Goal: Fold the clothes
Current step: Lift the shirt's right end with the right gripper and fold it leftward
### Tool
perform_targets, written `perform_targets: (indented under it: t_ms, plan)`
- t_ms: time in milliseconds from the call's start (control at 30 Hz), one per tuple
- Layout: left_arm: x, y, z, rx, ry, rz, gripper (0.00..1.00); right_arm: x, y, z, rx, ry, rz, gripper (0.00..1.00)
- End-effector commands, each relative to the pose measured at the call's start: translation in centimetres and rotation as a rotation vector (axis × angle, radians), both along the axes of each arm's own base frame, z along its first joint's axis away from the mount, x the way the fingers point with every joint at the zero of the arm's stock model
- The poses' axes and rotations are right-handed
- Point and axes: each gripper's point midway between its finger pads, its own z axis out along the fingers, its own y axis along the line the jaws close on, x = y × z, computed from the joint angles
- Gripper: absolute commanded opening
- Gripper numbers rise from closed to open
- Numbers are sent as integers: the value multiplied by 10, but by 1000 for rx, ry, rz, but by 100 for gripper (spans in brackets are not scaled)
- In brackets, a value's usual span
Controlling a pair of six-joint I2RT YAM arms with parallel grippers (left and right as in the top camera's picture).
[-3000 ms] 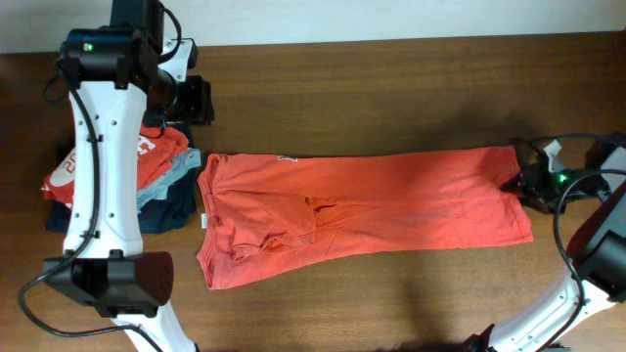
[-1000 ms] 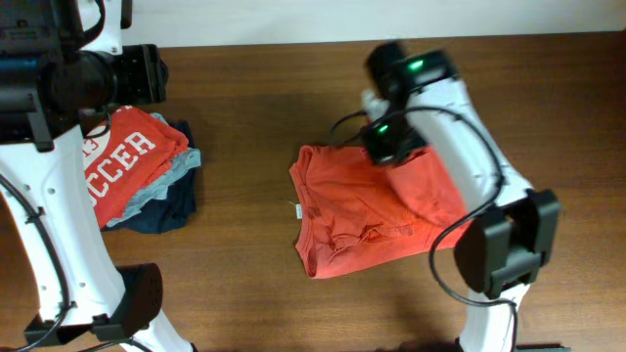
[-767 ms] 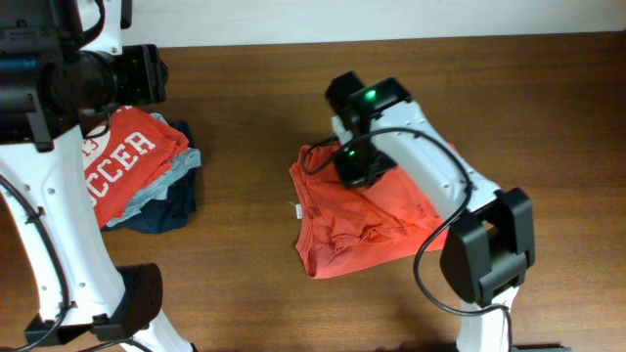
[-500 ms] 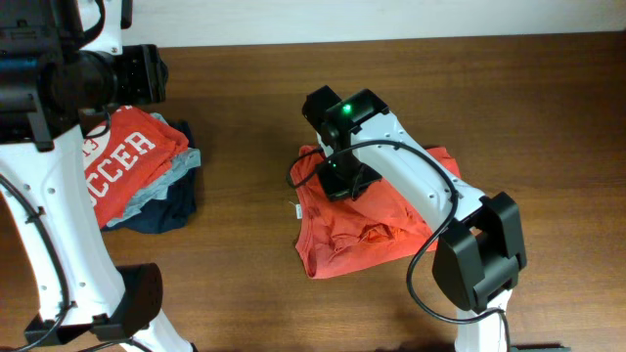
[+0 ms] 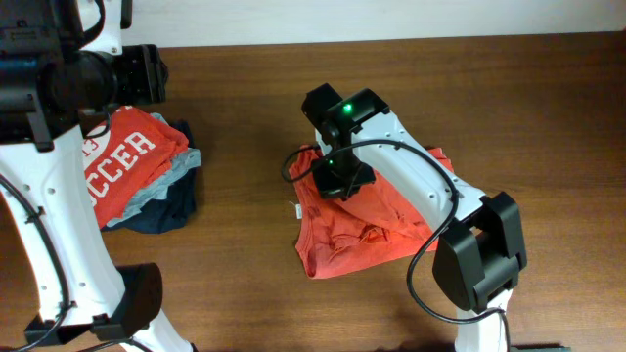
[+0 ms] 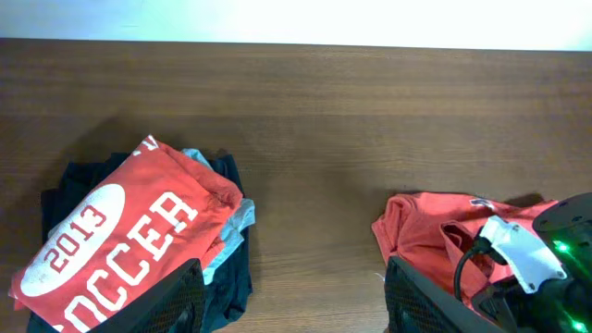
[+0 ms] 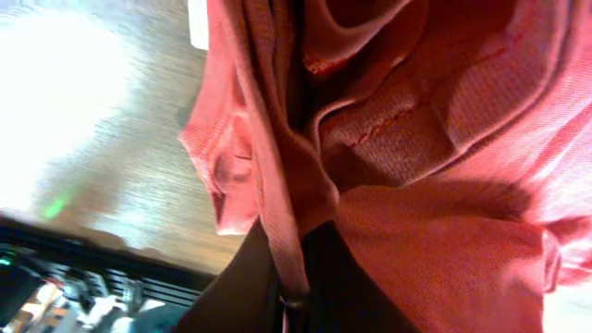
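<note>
The right jaws are clenched on a fold of the orange-red shirt. In the right wrist view a ridge of cloth runs down between the two dark fingers at the bottom edge. The pinch itself is in shadow there and partly cut off. From overhead, the black wrist covers these jaws and hides the grip.

The shirt lies bunched on the bench, spreading below and to the right of the right jaws. Its right part passes under the right arm. The chest print cannot be made out, nor which side faces up.

The left jaws stand released with nothing in them. Only the two finger ends show, at the bottom edge of the left wrist view, with bare bench between them. Overhead, these jaws are lost in the arm's black housing.

Well to the left of the right jaws, far below the left jaws, lies a pile. A red shirt printed "2013 SOCCER" lies on top of grey and navy garments. In the left wrist view the first letter of "SOCCER" is cut off beside the left finger.
</note>
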Motion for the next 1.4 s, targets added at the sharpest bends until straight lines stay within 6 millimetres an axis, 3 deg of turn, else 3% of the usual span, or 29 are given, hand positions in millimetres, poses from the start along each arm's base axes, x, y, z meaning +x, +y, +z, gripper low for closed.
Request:
perform_targets:
  t_ms: [0,67,333,400,500,667,767,867,933,1067,1167,1367]
  plan:
    - [-6,0,11,7,-36,-10,62,-7,14,5,43,16,-22,29]
    - [-6,0,11,7,-36,-11,62,-11,19,6,60,30,-15,37]
    - [-6,0,11,7,-37,-10,62,-29,57,24,296,99,107,36]
    - [-6,0,11,7,-36,-10,62,-27,54,28,297,81,105,36]
    - [-6,0,11,7,-36,-10,62,-11,29,32,229,20,68,36]
    - [-6,0,11,7,-36,-11,64,12,-52,29,20,-12,-70,36]
    - [-6,0,11,7,-36,-11,65,12,-98,25,-65,40,-154,37]
    - [-6,0,11,7,-36,-11,65,3,-119,14,-86,102,-184,37]
    - [-6,0,11,7,-36,-11,66,-6,-124,-4,-100,140,-193,37]
    - [-6,0,11,7,-35,-11,66,-28,-123,-46,-97,207,-186,36]
    - [-5,0,10,7,-34,-11,67,-57,-100,-69,-3,292,-144,36]
    - [1,0,7,6,-31,-12,67,-91,-48,-80,144,351,-5,32]
